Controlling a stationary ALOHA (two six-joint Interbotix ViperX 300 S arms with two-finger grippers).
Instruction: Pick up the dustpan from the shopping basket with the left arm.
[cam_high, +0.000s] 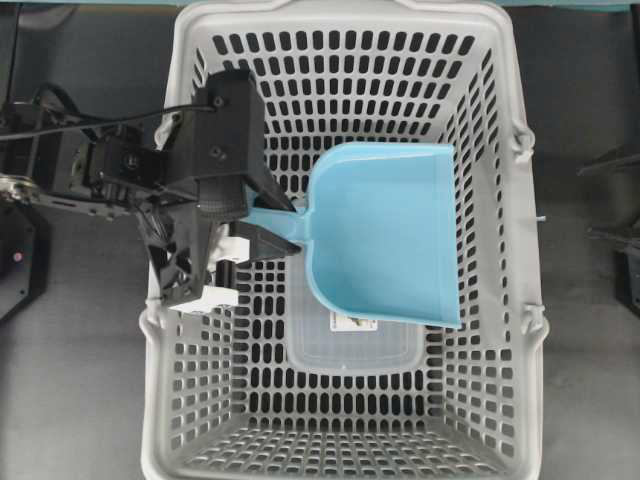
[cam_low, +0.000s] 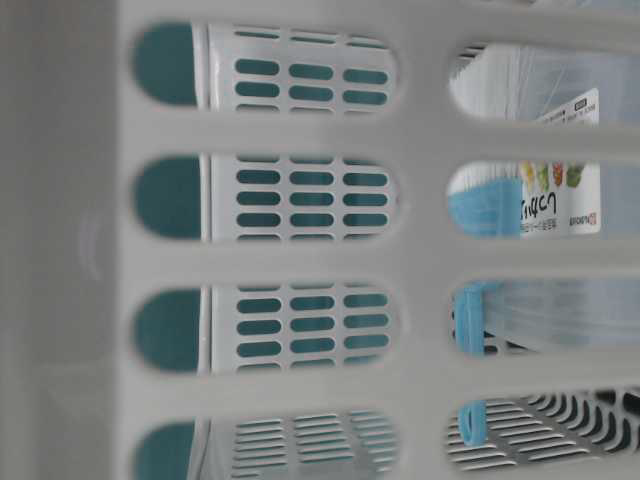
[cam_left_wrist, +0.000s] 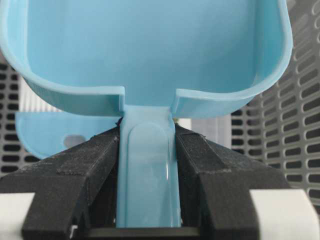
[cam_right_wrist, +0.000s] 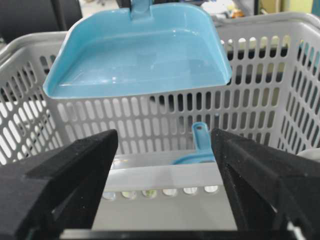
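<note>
The left gripper is clamped on the dustpan handle, pan up above the basket floor. Looks like light, stiff, slick plastic (could swivel in the grip), so near the pan seems the sensible hold. Right gripper is wide open.

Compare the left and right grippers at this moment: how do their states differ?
The left gripper is closed on the dustpan handle, fingers pressing both its sides; the right gripper stands wide open, holding nothing. The left reaches over the shopping basket wall; the right sits outside the basket, facing it. Both have black padded fingers.
</note>
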